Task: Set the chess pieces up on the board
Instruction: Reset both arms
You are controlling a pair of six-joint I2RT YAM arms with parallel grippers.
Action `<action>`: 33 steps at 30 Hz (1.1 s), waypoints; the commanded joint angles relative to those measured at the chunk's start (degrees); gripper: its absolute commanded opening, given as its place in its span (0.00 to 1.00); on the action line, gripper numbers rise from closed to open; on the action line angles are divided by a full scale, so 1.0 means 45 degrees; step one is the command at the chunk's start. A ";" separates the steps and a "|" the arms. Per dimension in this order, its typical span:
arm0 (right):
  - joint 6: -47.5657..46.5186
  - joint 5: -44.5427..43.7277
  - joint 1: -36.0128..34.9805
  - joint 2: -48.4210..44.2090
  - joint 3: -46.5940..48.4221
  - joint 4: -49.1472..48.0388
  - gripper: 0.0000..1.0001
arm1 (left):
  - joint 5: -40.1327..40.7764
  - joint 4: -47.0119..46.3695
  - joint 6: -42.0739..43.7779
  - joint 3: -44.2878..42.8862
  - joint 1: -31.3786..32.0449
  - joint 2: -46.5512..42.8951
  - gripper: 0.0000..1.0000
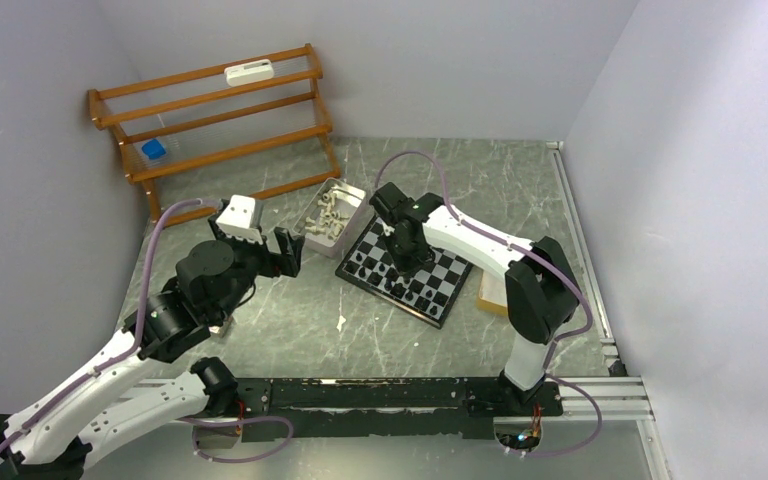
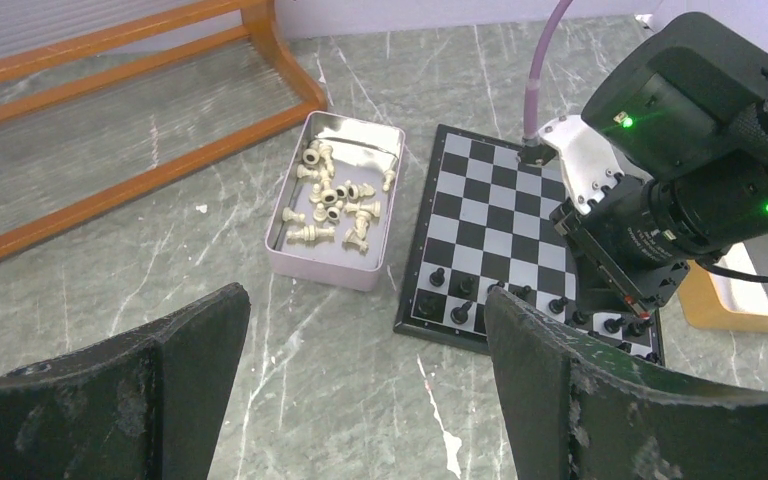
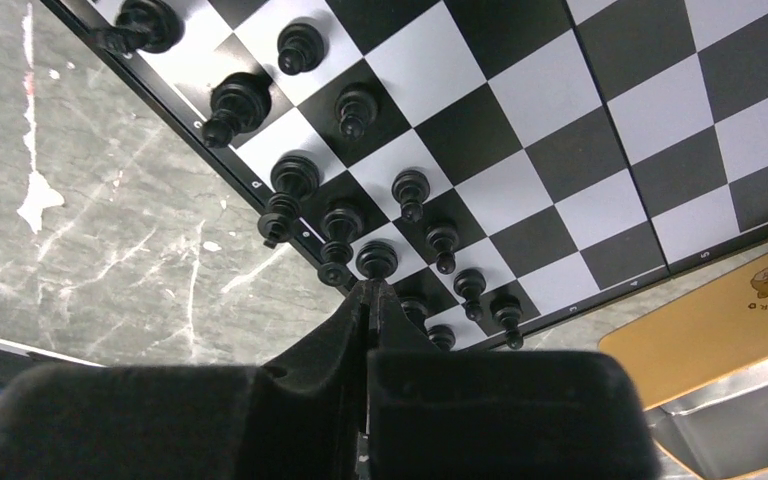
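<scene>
The board [image 1: 441, 276] lies at the table's middle, right of a small tin [image 1: 356, 225] full of cream-white chess pieces [image 1: 328, 212]. Black chess pieces [image 1: 373, 263] stand in two rows along the board's near-left edge; they also show in the right wrist view [image 3: 344, 108]. My right gripper [image 1: 406, 262] is over that edge. Its jaws [image 3: 368, 288] are pressed shut, tips right beside a black piece [image 3: 376, 260]. My left gripper [image 1: 286, 250] hangs open and empty over bare table left of the board [image 2: 520, 200], with the tin [image 2: 325, 268] and white pieces [image 2: 338, 200] ahead.
A wooden slatted rack [image 1: 210, 110] stands at the back left. An orange tray [image 1: 490, 292] holding a metal tin lies against the board's right side, also seen in the left wrist view [image 2: 735, 305] and the right wrist view [image 3: 720, 320]. Grey walls close in on three sides.
</scene>
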State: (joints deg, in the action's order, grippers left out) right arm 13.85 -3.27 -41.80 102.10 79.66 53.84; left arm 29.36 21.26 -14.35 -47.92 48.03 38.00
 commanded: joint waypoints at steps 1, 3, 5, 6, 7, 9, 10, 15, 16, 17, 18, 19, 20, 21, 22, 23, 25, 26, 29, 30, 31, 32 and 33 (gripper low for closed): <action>-0.0048 -0.0169 0.0041 0.0064 -0.0380 -0.0325 0.02 | 0.0144 -0.0183 -0.0023 0.0103 -0.0061 0.0004 0.92; -0.0050 -0.0145 0.0066 0.0038 -0.0495 -0.0404 0.01 | 0.0159 -0.0182 -0.0026 0.0131 -0.0049 -0.0010 0.92; -0.0050 -0.0139 0.0099 0.0006 -0.0602 -0.0460 0.01 | 0.0179 -0.0180 0.0002 0.0141 -0.0049 -0.0037 0.92; -0.0045 -0.0124 0.0108 0.0005 -0.0652 -0.0466 0.01 | 0.0189 -0.0191 0.0005 0.0151 -0.0056 -0.0045 0.92; -0.0049 -0.0105 0.0107 0.0005 -0.0710 -0.0487 0.01 | 0.0193 -0.0182 0.0005 0.0143 -0.0062 -0.0021 0.93; -0.0029 -0.0076 0.0099 -0.0016 -0.0864 -0.0570 0.01 | 0.0209 -0.0126 -0.0014 0.0113 -0.0054 0.0013 0.93; -0.0030 -0.0046 0.0108 -0.0046 -0.0941 -0.0604 0.01 | 0.0203 -0.0113 -0.0029 0.0104 -0.0064 0.0030 0.93; -0.0045 0.0259 0.0107 -0.0136 -0.1293 -0.0863 0.00 | 0.0218 -0.0131 -0.0034 0.0122 -0.0051 0.0004 0.93; -0.0049 0.0299 0.0107 -0.0159 -0.1363 -0.0912 0.00 | 0.0223 -0.0133 -0.0034 0.0122 -0.0049 -0.0013 0.93; -0.0064 0.0341 0.0095 -0.0179 -0.1461 -0.0938 0.00 | 0.0231 -0.0119 -0.0034 0.0112 -0.0056 -0.0020 0.93; -0.0069 0.0343 0.0098 -0.0198 -0.1529 -0.0958 0.00 | 0.0232 -0.0100 -0.0051 0.0104 -0.0049 -0.0023 0.93; -0.0069 0.0337 0.0103 -0.0225 -0.1600 -0.0968 0.00 | 0.0249 -0.0095 -0.0063 0.0102 -0.0058 -0.0013 0.93; -0.0069 0.0317 0.0109 -0.0260 -0.1624 -0.0952 0.00 | 0.0252 -0.0095 -0.0055 0.0107 -0.0050 -0.0046 0.94; -0.0069 0.0299 0.0105 -0.0289 -0.1654 -0.0933 0.00 | 0.0279 -0.0095 -0.0054 0.0103 -0.0054 -0.0063 0.94; -0.0055 0.0280 0.0104 -0.0337 -0.1665 -0.0935 0.00 | 0.0292 -0.0095 -0.0056 0.0102 -0.0059 -0.0075 0.94; -0.0031 0.0250 0.0106 -0.0357 -0.1649 -0.0931 0.00 | 0.0306 -0.0095 -0.0056 0.0122 -0.0050 -0.0113 0.94; -0.0003 0.0113 0.0106 -0.0384 -0.1537 -0.0868 0.00 | 0.0329 -0.0114 -0.0039 0.0132 -0.0056 -0.0140 0.95; 0.0047 -0.0010 0.0119 -0.0385 -0.1445 -0.0827 0.00 | 0.0335 -0.0112 -0.0035 0.0140 -0.0064 -0.0143 0.95; 0.0228 -0.0506 0.0156 -0.0582 -0.1028 -0.0817 0.03 | 0.0342 -0.0116 -0.0067 0.0178 -0.0054 -0.0056 0.95; 0.0288 -0.0617 0.0179 -0.0722 -0.0852 -0.0855 0.07 | 0.0344 -0.0112 -0.0099 0.0180 -0.0049 0.0014 0.95; 0.0342 -0.0711 0.0196 -0.0867 -0.0642 -0.0911 0.08 | 0.0280 -0.0099 -0.0145 0.0180 -0.0036 0.0123 0.95; 0.0373 -0.0733 0.0206 -0.1048 -0.0447 -0.0987 0.09 | 0.0131 -0.0095 -0.0201 0.0166 -0.0047 0.0212 0.96; 0.0421 -0.0736 0.0197 -0.1242 -0.0259 -0.1047 0.09 | -0.0076 -0.0085 -0.0223 0.0135 -0.0031 0.0372 0.96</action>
State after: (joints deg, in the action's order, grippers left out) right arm 14.41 -4.21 -41.30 101.25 74.13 50.65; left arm 29.78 21.28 -14.39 -47.92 48.03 38.41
